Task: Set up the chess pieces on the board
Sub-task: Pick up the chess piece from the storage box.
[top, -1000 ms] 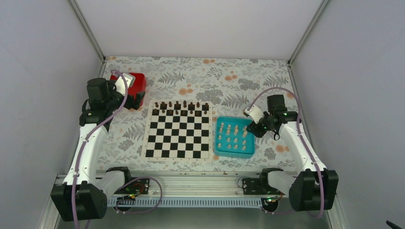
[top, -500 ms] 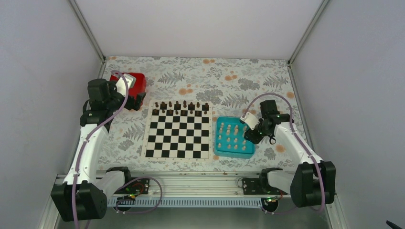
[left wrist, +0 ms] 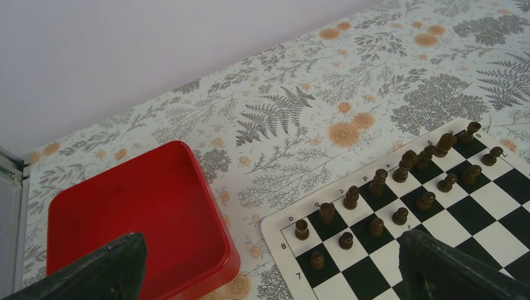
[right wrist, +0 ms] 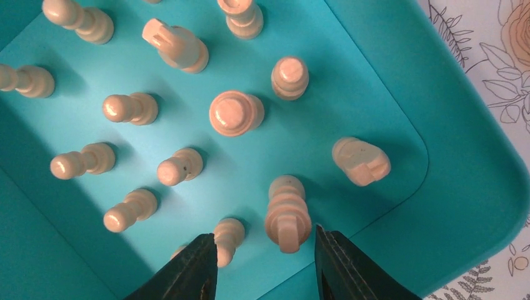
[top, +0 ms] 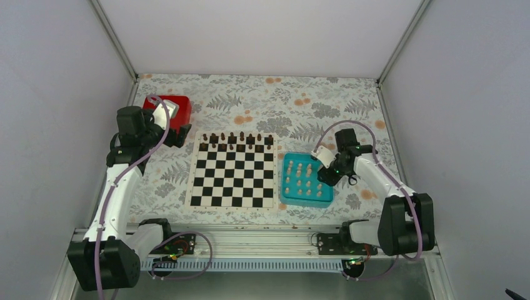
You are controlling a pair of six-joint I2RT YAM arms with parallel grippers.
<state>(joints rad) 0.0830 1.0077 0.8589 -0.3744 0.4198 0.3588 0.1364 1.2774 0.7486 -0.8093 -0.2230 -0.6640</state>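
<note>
— Both side walls [top: 50,125] are painted grey, the worktop [top: 325,100] flowered. Pose?
— The right tool [right wrist: 265,265] is held low, released, flanking a pale piece [right wrist: 287,215] in the teal tray [right wrist: 437,156]; the left tool [left wrist: 270,244] is spread, dark pieces [left wrist: 378,181] ahead.

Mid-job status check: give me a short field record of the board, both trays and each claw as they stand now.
board: chessboard flat, mid-table
dark pieces: dark pieces on the two far rows
near rows: no pieces
light pieces: light pieces in the teal tray, right of the board
red tray: red tray off the board's far left corner, nothing in it
left claw: left claw open, holding nothing
right claw: right claw open, low over the teal tray, tall light piece between its fingers, not closed on it
</note>
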